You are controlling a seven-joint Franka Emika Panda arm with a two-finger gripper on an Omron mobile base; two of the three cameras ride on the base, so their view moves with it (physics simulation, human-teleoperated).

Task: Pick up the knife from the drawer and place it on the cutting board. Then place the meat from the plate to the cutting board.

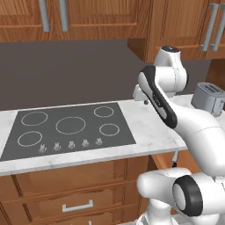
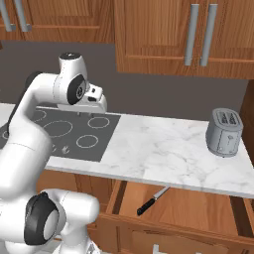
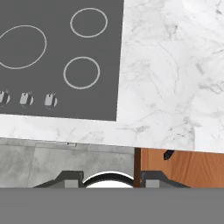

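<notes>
- The knife (image 2: 153,200) lies flat in the open drawer (image 2: 198,211), blade tip toward 1 o'clock, so the first step is not yet done.
- The gripper (image 2: 94,105) hangs above the marble counter (image 2: 168,149), beside the cooktop (image 2: 74,131), well apart from the knife at about 5 o'clock in the right base view.
- The jaws hold nothing; I cannot tell how far apart they stand, as the hand view shows little of them.
- Judged from this, the whole task remains: knife first, then the meat.

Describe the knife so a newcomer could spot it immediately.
Below the marble counter, right of the cooktop, a wooden drawer stands open. The knife lies diagonally on its floor: black handle, slim silver blade, nothing else visible beside it.
</notes>
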